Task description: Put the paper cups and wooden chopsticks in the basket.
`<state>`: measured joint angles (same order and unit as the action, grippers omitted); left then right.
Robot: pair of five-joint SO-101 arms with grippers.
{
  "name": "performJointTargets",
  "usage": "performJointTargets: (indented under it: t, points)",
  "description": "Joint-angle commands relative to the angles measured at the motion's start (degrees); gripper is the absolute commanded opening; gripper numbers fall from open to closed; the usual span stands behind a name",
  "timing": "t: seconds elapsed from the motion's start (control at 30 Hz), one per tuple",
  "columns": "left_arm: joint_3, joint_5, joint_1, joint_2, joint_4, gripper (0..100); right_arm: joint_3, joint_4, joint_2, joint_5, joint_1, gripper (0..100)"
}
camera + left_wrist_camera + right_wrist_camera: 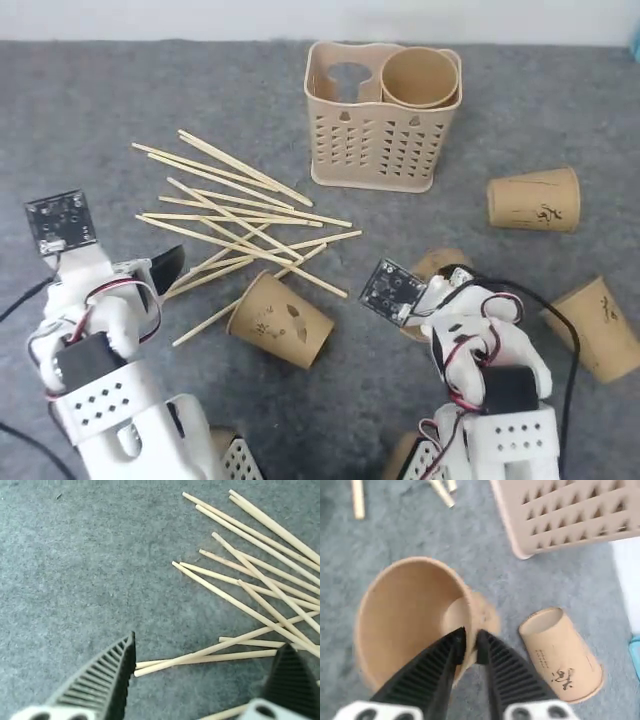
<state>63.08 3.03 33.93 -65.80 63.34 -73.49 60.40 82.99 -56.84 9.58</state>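
A beige slotted basket (pixel 372 140) stands at the back of the table with one paper cup (pixel 420 76) inside it. Several wooden chopsticks (pixel 240 222) lie scattered left of centre. My left gripper (pixel 205 672) is open just above the near ends of the chopsticks (pixel 250 590); it is at the pile's left edge (pixel 160 272). My right gripper (pixel 470 639) is shut on the rim of a paper cup (pixel 405 620), front right of centre (pixel 438 264). More cups lie on their sides: one (pixel 280 320) beside the chopsticks, another (pixel 535 200) right of the basket, and a third (pixel 598 330) far right.
The basket's corner (pixel 570 515) and the fallen cup (pixel 562 652) are beyond the held cup in the right wrist view. The table is covered in grey felt, with open room at the far left.
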Motion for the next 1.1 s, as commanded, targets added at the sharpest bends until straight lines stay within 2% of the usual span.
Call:
performJointTargets:
  t: [0.0, 0.1, 0.3, 0.47, 0.7, 0.83, 0.9, 1.07]
  points:
    - [-0.40, -0.62, 0.00, -1.32, -1.49, 40, 4.75, -1.27, 2.15, 4.66, -1.10, 1.2]
    - [-0.40, -3.52, 0.00, -1.32, -1.49, 40, 7.82, -1.71, 1.19, 9.23, -3.12, 0.9]
    - [-0.04, -4.75, 0.00, -1.32, -1.67, 40, 17.85, -1.71, -4.44, 19.87, -7.78, 0.9]
    - [4.88, -6.59, -0.09, -1.32, -8.53, 40, 30.15, 0.57, -13.93, 28.31, -10.07, 0.9]
    - [6.64, -8.53, -0.09, -1.32, -10.81, 40, 54.59, 7.87, -32.40, 42.73, -9.63, 0.8]
    - [10.42, -8.44, -0.09, -1.32, -17.23, 40, 69.36, 9.45, -42.59, 49.49, -9.19, 0.8]
    - [11.82, -8.35, -0.09, -1.32, -19.69, 40, 76.57, 9.80, -46.99, 51.52, -7.52, 0.8]
    - [12.35, -8.35, -0.09, -1.32, -19.87, 40, 95.21, 12.26, -57.36, 54.95, -4.26, 0.8]
